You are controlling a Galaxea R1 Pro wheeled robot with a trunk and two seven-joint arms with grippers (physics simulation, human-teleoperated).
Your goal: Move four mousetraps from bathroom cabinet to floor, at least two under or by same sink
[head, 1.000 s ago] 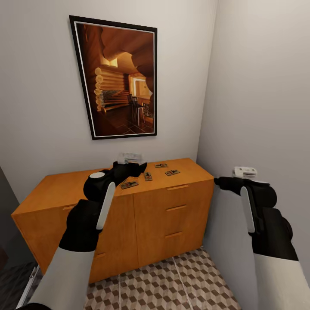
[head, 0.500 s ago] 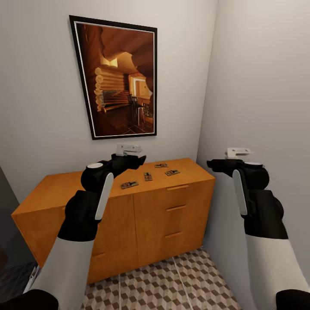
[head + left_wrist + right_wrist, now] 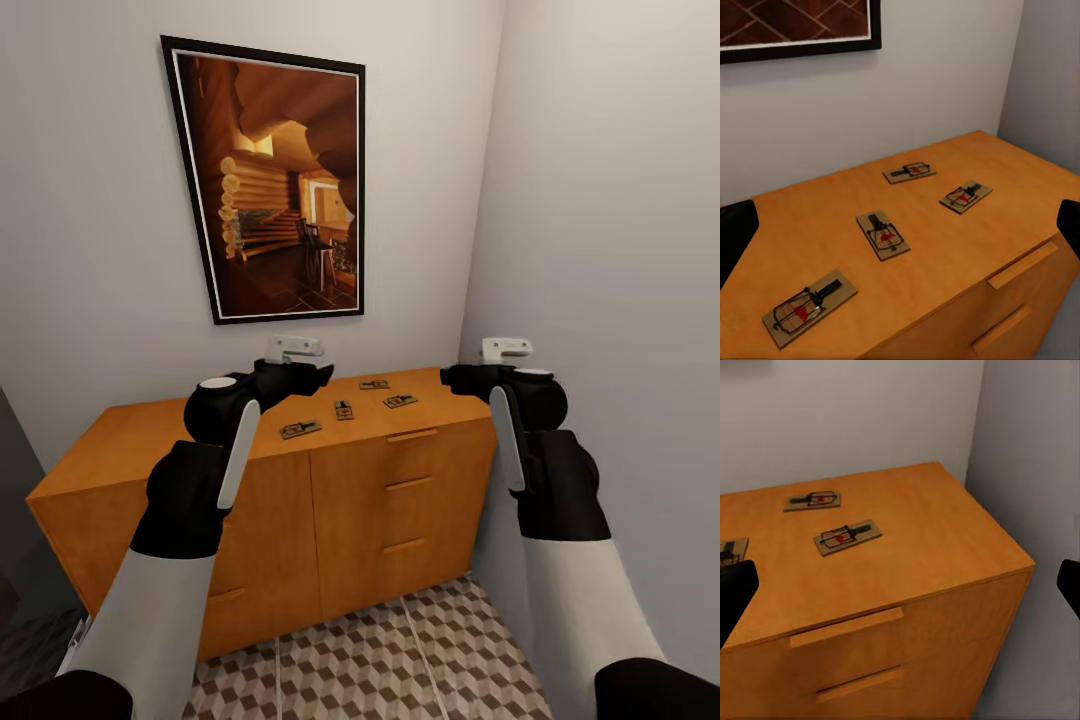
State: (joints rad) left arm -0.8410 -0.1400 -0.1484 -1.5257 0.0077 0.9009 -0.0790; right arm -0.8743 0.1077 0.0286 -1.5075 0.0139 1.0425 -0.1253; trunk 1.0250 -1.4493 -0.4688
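A framed picture [image 3: 272,180] hangs upper left above the cabinet [image 3: 300,500]. Four mousetraps [image 3: 881,234] lie mid-frame, beyond my left gripper [image 3: 900,240] and right gripper [image 3: 900,592], both spread wide and empty.

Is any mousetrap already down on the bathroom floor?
No, all four mousetraps lie on top of the cabinet.

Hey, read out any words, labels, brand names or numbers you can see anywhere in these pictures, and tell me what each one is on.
None: no readable text.
The four flat brown wooden mousetraps on the orange-brown wooden cabinet carry only a red mark, no letters.
The black-framed picture of a log interior shows no caption.
The left gripper and right gripper bear no markings.
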